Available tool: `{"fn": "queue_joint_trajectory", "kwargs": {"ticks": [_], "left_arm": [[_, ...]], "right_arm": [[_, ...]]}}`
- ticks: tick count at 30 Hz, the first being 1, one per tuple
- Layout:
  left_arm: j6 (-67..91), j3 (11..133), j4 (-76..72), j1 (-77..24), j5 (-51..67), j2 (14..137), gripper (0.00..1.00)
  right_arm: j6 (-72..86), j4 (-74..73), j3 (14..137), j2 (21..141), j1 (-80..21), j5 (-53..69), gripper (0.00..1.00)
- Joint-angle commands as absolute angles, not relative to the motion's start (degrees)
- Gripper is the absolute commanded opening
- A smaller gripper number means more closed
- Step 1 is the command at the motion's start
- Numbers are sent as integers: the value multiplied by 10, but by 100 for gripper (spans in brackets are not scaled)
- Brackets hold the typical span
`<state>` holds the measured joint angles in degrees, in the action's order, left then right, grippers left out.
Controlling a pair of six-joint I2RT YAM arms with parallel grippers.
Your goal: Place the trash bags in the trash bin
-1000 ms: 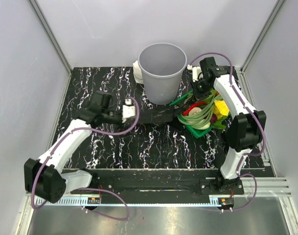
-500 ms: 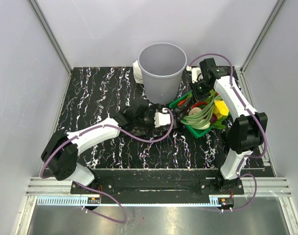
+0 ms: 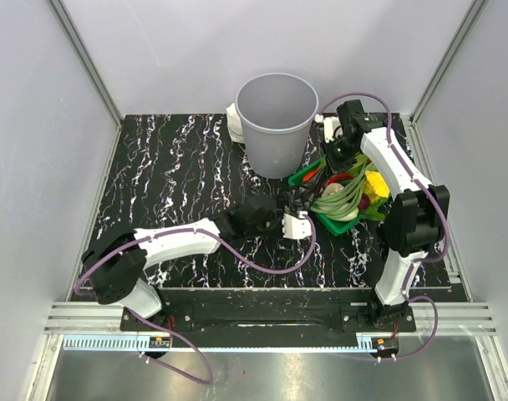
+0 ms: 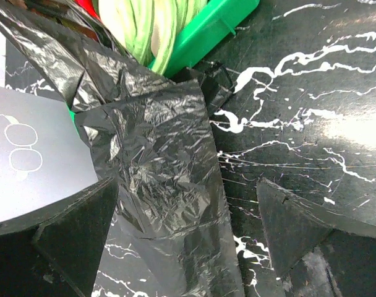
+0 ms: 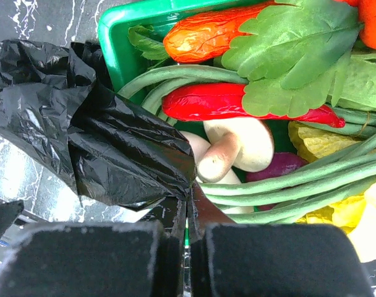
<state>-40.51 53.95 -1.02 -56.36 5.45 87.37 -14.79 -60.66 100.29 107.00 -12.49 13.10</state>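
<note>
— Since the trash bag [image 4: 157, 161] is not yet in the trash bin [image 3: 276, 146], where is it seen?
— It is laid out on the table [image 4: 311, 93] in front of the bin, beside the green basket [image 4: 206, 31]. One end is draped up over the basket's near corner.
— How is the right gripper [image 5: 189, 226] set?
— Its jaws are pressed together, and a fold of the black film is pinched between them, above the basket. A mushroom [image 5: 237, 142], a red pepper [image 5: 237, 102] and green beans [image 5: 287, 179] are seen in the basket just beside it.
— And the left gripper [image 4: 185, 204]?
— Its jaws are spread wide, one on each side of the bag's flat strip, low over the table. Nothing is held. Whether the film is touched by either one cannot be told.
— The bin?
— It is stood upright at the back of the table, mouth open upward, near the basket. A white roll [image 3: 235, 125] is seen tucked against its far left side.
</note>
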Motion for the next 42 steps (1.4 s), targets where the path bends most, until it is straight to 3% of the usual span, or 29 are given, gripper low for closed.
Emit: {"fn": "queue_joint_trajectory", "kwargs": {"ticks": [1,18,26,34,39,42], "left_arm": [[-407,526,-74,-576,-23,890,99],[-389,507,-158,-641,-134,944,99],[-413,526,-178,-641,-147,990,90],[-407,536,-162,-641,-130,989,64],[-407,546,-149,-636,-125,983,42],[-404,550,-142,-628,-119,976,20]], "right_arm": [[-153,-594,1033,1072,-128,131,0],[-152,-594,1032,1081,-128,127,0],[-155,-594,1027,1079,-128,127,0],[-159,-594,1017,1074,-127,123,0],[-158,-594,1014,1075,-127,127,0],[-159,-594,1010,1072,-127,125,0]]}}
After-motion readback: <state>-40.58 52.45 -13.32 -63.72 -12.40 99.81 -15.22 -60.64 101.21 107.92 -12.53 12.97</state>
